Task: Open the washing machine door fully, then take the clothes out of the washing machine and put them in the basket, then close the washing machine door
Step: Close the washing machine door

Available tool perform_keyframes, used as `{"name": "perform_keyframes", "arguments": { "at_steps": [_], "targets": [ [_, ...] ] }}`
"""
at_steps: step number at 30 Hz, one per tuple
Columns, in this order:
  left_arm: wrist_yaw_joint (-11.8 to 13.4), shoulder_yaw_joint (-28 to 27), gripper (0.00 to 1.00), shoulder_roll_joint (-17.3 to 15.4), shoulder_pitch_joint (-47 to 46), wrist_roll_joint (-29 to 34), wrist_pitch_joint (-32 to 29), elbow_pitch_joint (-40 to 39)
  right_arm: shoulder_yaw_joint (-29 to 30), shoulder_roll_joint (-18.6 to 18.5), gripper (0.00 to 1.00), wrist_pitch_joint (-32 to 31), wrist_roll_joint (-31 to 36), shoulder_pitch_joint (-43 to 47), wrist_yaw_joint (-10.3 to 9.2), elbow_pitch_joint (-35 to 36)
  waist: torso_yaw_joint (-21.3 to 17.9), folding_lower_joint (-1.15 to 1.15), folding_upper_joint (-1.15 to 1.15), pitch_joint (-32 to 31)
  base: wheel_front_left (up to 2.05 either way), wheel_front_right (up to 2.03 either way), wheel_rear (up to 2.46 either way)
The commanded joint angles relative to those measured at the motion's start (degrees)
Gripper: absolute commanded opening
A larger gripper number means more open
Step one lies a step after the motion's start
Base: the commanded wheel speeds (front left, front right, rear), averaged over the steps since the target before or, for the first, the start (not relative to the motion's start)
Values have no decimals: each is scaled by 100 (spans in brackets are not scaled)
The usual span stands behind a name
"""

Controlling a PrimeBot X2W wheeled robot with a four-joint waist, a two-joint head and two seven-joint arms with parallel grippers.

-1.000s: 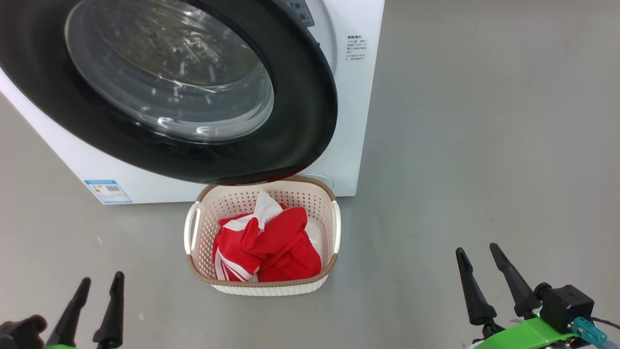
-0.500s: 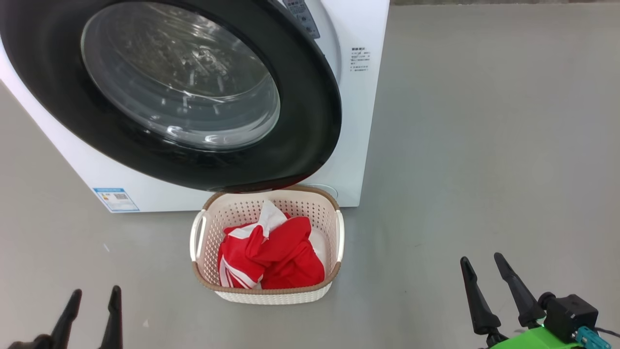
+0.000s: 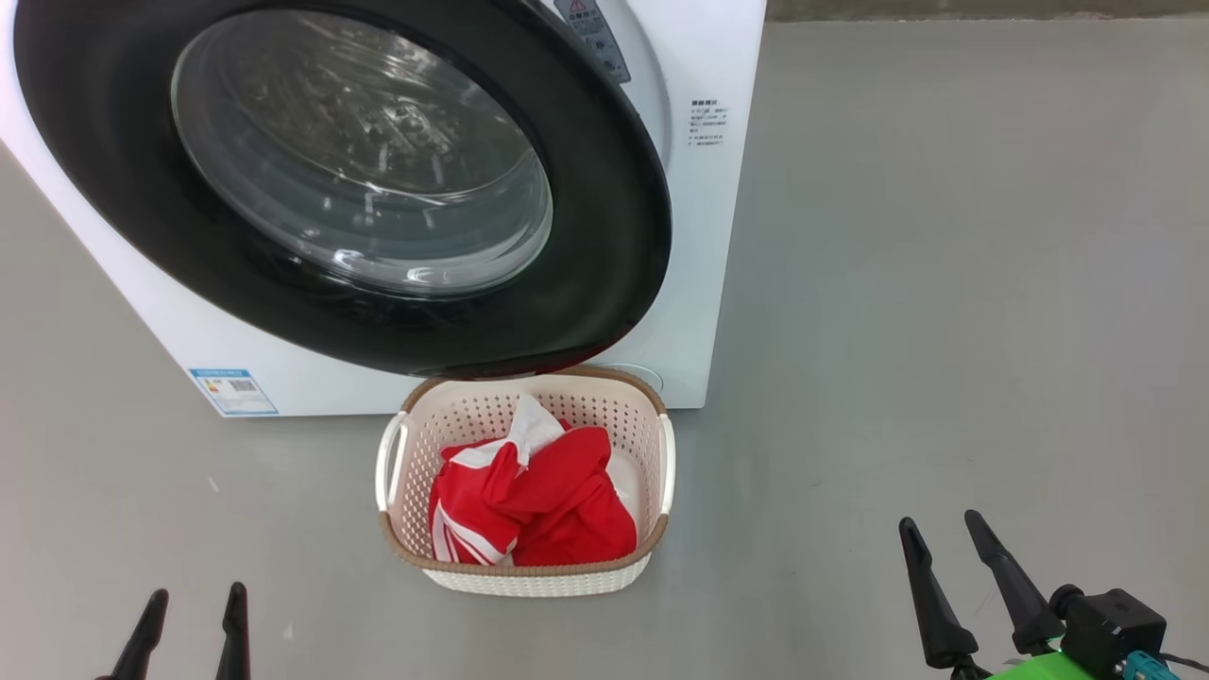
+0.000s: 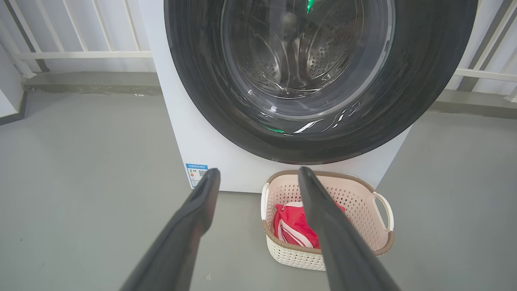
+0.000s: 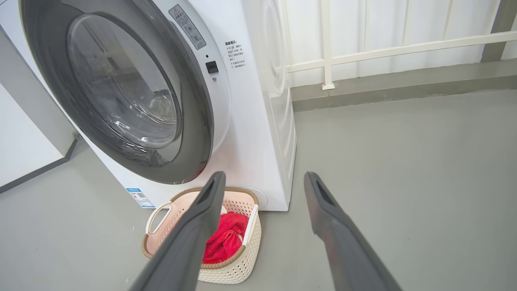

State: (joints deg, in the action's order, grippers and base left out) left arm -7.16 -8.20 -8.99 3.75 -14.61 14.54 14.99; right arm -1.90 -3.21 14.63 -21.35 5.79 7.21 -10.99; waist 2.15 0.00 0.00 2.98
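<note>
My left claw [image 3: 195, 593] hangs open and empty, well to the left of the basket [image 3: 529, 569] and nearer to me. Right behind the basket stands the washing machine [image 3: 704, 236], and its door [image 3: 604, 236] sits up above the basket's back rim. The door still stands open. The red clothes [image 3: 557, 501] lie inside the basket. My right claw [image 3: 938, 519] is open and empty too, well to the right of the basket. I think the door is the last job. I should press gently on its black rim, not the glass, and keep clear of the basket.
</note>
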Motion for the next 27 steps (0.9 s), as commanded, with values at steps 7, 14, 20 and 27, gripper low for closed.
{"name": "perform_keyframes", "arguments": {
  "at_steps": [7,14,20,27],
  "targets": [
    [-33,-223,100,-31,-152,75,46,-175,-91,-62,100,37,-26,-126,28,163,37,0,0,9,0,0,0],
    [-33,-155,100,55,-144,98,46,-183,-169,-49,38,37,-81,-194,28,154,172,0,0,-25,0,0,0],
    [-33,-70,100,176,-227,121,46,-203,-410,-42,0,37,-125,-658,28,118,409,0,0,45,0,0,0],
    [-33,166,100,322,-363,114,46,-274,-681,-33,0,37,-173,-1613,28,-99,760,0,0,238,0,0,0]
  ]
}}
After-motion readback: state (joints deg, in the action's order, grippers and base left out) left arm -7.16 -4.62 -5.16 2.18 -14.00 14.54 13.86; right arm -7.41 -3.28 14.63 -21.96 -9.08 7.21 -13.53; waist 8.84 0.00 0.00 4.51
